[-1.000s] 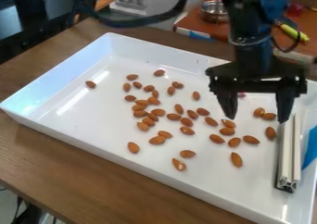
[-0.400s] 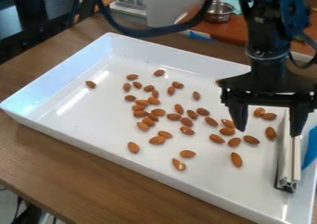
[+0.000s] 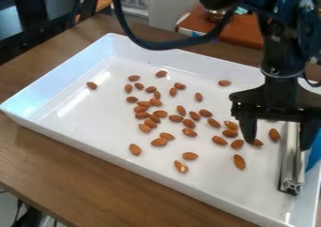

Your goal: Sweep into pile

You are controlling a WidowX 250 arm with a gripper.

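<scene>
The almonds (image 3: 158,142) lie loose across the white tray (image 3: 94,123), thickest left of its middle as we view it, with one stray out toward the left wall, another near the far wall and a few nearer to us. We have no pile so far, only a ragged scatter.

Along the tray's right side lies a slotted metal bar (image 3: 291,167), which we take to be our sweeping tool. We judge the step in hand to be getting hold of it: the black gripper (image 3: 278,145) hangs over its far part, fingers spread wide to either side, nothing clasped that we can make out. Whether a fingertip touches the bar, we cannot tell; the right-hand one in view looks close to it, while the other stands out over the almonds.

Next, we should want the gripper centred on the bar, lowered and closed, then the bar's long face drawn across the tray floor. Going down off-centre could knock the bar askew or press on an almond beneath the outer finger.

The arm (image 3: 281,52) comes in from the top right of the view, its wrist nearly upright and the fingers pointing down, with a dark cable (image 3: 164,46) looping out beside it.
</scene>
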